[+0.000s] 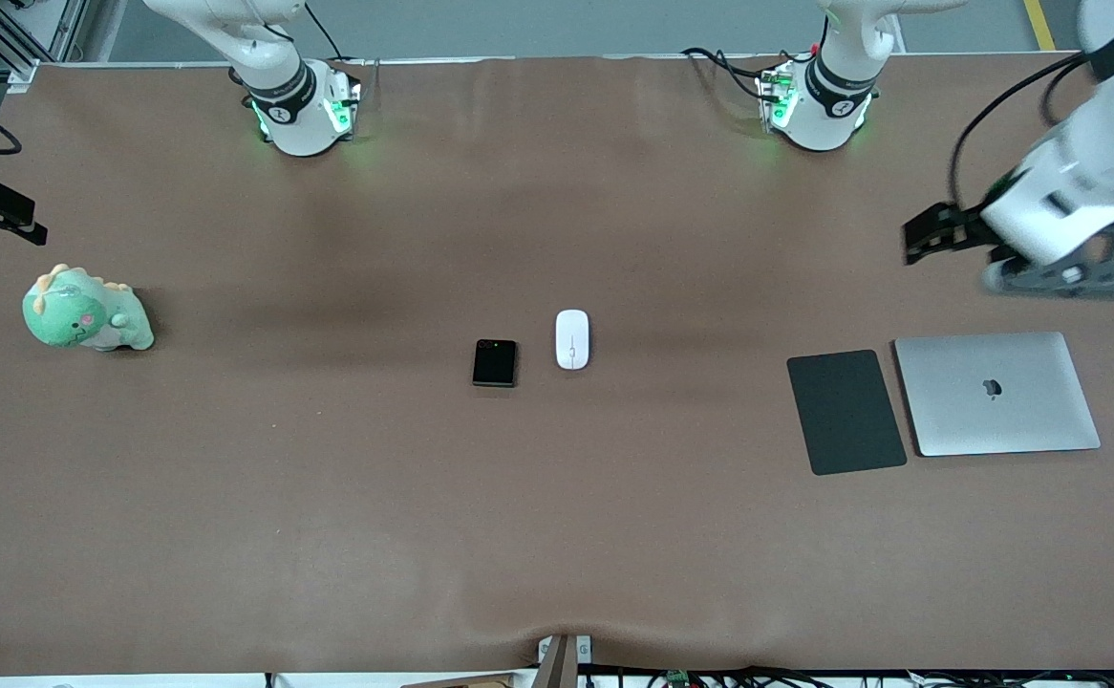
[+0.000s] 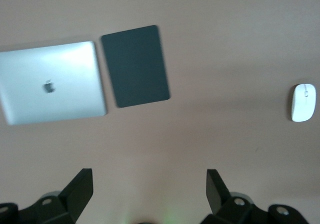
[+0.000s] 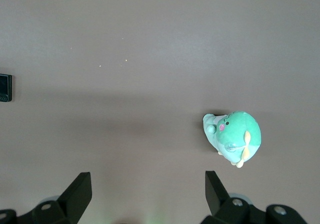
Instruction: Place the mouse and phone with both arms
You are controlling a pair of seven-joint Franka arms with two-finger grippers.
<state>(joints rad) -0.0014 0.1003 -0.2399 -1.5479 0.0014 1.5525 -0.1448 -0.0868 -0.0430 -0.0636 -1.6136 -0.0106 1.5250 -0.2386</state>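
Brown cloth covers the table, and nothing on it has been lifted yet. Both arms are drawn out to the table's ends, which leaves the middle open to the front camera.

At the right arm's end, the right gripper hangs over bare cloth with its fingers spread wide and nothing between them. A green dinosaur plush toy sits on the table close by. The phone lies well apart from this gripper, toward the table's middle, and only its edge shows in the right wrist view. It is flat on the cloth, so it probably calls for a pinch across its narrow sides.

The mouse lies just beside the phone, toward the left arm's end and slightly farther from the front camera. The two do not touch.

Toward the left arm's end, a dark grey pad and a closed silver laptop lie side by side, close together. The pad looks like the natural resting place for the mouse. The left gripper is up over bare cloth by these two, with its fingers also spread and empty. The mouse is well apart from it, toward the middle, so this arm would likely have to reach inward first. By position, the phone seems the right arm's job and the mouse the left's.
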